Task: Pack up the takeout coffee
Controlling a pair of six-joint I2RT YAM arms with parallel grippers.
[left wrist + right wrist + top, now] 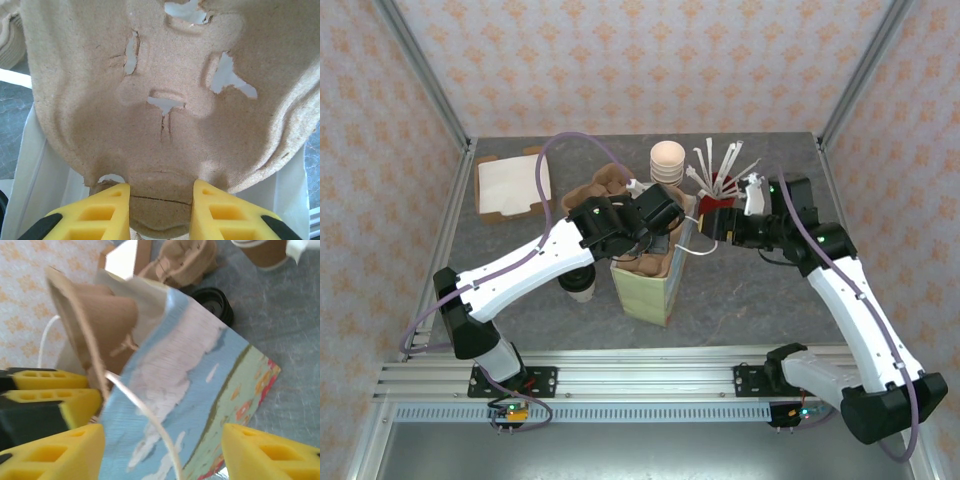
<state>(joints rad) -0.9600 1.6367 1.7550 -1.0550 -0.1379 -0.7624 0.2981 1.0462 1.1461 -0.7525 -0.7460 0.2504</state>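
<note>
Step in hand looked like loading the pulp carrier (pixel 646 264) into the bag (pixel 642 292). Coffee (pixel 582 285) wasn't packed yet: it stood on the table (pixel 750 290) just left of the bag. Left gripper (pixel 161 192) pinched the carrier's cracked edge between its 2 yellow fingers (pixel 107 210). Right gripper (pixel 162 436) was spread wide, straddling the bag's side and cord handle (pixel 150 416). Next move probably needed the carrier seated flat and let go, then a pick of the cup. Carrier: rough molded fibre, torn holes, likely flexes. Bag: smooth printed paper, boxy. Lid (pixel 214 302): round, black.
</note>
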